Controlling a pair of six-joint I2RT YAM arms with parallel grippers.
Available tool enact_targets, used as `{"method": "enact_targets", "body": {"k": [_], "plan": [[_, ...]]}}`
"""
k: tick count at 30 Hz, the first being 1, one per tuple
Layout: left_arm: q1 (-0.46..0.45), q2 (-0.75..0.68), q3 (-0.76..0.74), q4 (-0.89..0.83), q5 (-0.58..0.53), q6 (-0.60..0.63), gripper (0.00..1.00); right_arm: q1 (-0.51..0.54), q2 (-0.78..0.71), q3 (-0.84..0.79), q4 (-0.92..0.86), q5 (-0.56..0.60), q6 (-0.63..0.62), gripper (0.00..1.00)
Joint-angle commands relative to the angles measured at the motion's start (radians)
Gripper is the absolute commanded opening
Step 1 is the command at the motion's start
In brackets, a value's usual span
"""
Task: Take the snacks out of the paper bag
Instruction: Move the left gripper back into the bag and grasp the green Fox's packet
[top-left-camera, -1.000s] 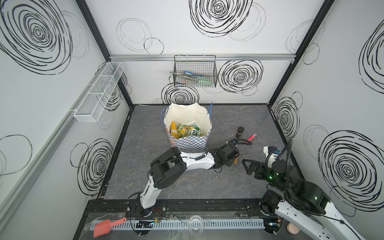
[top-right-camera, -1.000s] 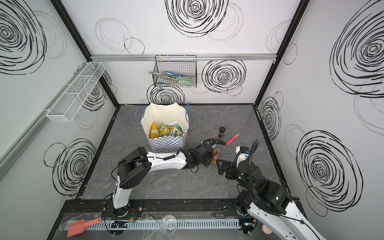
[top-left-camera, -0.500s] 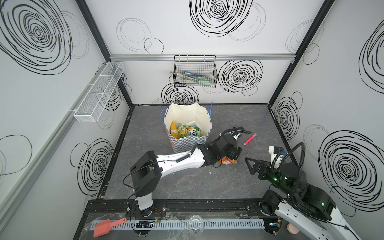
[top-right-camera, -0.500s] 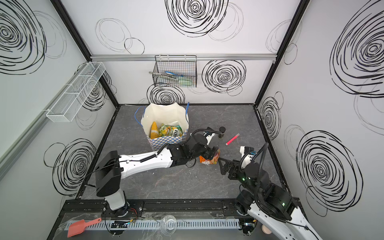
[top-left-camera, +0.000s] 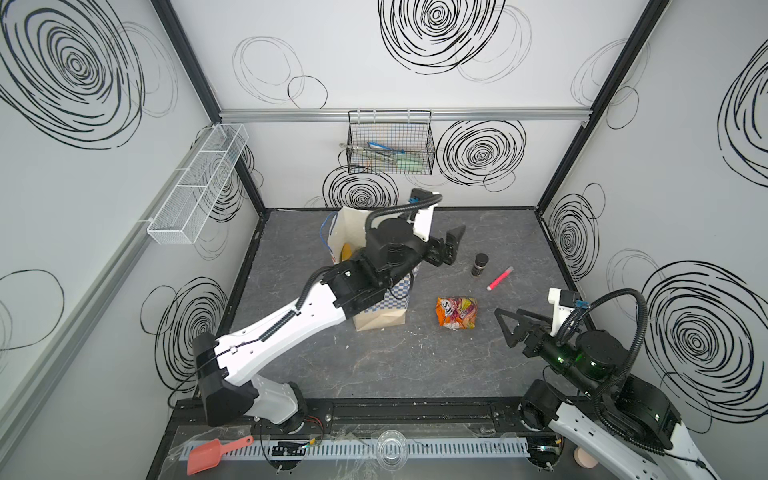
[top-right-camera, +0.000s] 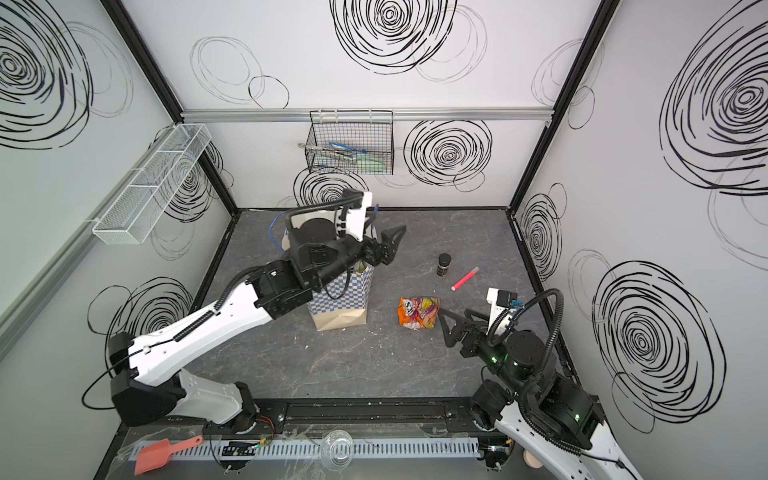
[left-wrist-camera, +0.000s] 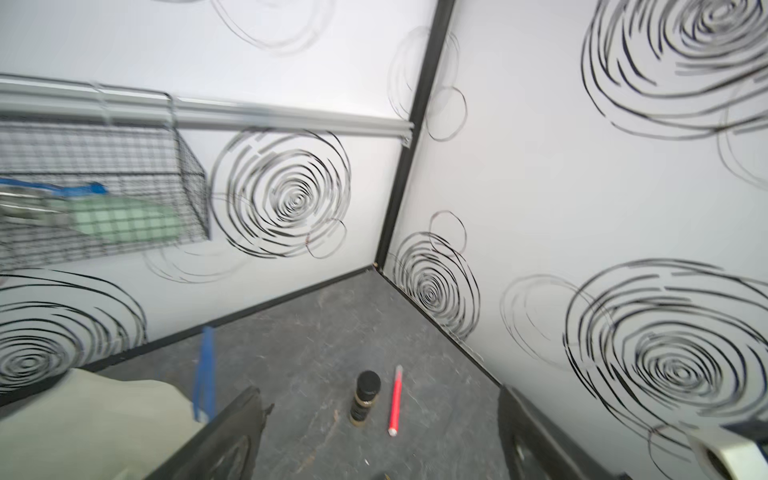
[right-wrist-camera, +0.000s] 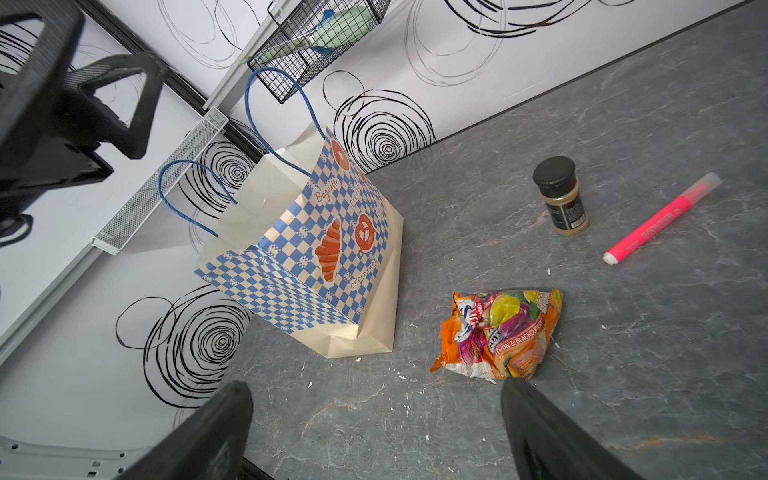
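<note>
The paper bag (top-left-camera: 380, 320) (top-right-camera: 338, 299) (right-wrist-camera: 299, 249) stands upright at mid-floor, and my left arm covers most of its mouth in both top views. A yellow snack (top-left-camera: 345, 252) peeks from the mouth. The other snacks inside are hidden. An orange snack packet (top-left-camera: 456, 312) (top-right-camera: 419, 312) (right-wrist-camera: 503, 336) lies on the floor right of the bag. My left gripper (top-left-camera: 452, 245) (top-right-camera: 390, 247) (left-wrist-camera: 379, 399) hangs open and empty, raised beside the bag's right rim (left-wrist-camera: 104, 407). My right gripper (top-left-camera: 505, 328) (top-right-camera: 446, 328) (right-wrist-camera: 374, 390) is open and empty, just right of the orange packet.
A small dark jar (top-left-camera: 479, 264) (right-wrist-camera: 563, 195) and a pink marker (top-left-camera: 500, 279) (right-wrist-camera: 660, 220) sit on the floor behind the packet. A black wire basket (top-left-camera: 390, 147) hangs on the back wall, a white mesh shelf (top-left-camera: 199, 183) on the left wall.
My left gripper opened and left the orange packet on the floor, then rose and swung back towards the bag's top. The right gripper drew back a little and stays open.
</note>
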Motion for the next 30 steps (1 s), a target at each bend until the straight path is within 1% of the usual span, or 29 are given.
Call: {"method": "enact_targets", "body": {"k": [1, 6, 9, 11, 14, 17, 23, 30], "plan": [[0.107, -0.033, 0.016, -0.056, -0.020, -0.015, 0.90, 0.006, 0.015, -0.012, 0.057, -0.013, -0.012, 0.97], [0.258, -0.045, -0.020, -0.174, 0.016, -0.031, 0.90, 0.005, 0.065, -0.020, 0.088, -0.039, -0.028, 0.97], [0.333, -0.035, -0.056, -0.222, 0.072, -0.040, 0.88, 0.006, 0.087, -0.033, 0.116, -0.053, -0.033, 0.97], [0.364, -0.014, -0.064, -0.263, 0.096, -0.037, 0.87, 0.006, 0.100, -0.041, 0.134, -0.060, -0.032, 0.97], [0.389, 0.031, -0.072, -0.317, 0.100, -0.016, 0.85, 0.005, 0.120, -0.043, 0.151, -0.071, -0.033, 0.97], [0.405, 0.088, -0.078, -0.351, 0.138, 0.010, 0.85, 0.005, 0.141, -0.040, 0.162, -0.088, -0.039, 0.97], [0.408, 0.206, -0.061, -0.421, 0.199, 0.051, 0.83, 0.004, 0.177, -0.040, 0.162, -0.115, -0.042, 0.97], [0.411, 0.317, -0.080, -0.411, 0.221, 0.064, 0.83, 0.005, 0.204, -0.011, 0.145, -0.154, -0.052, 0.97]]}}
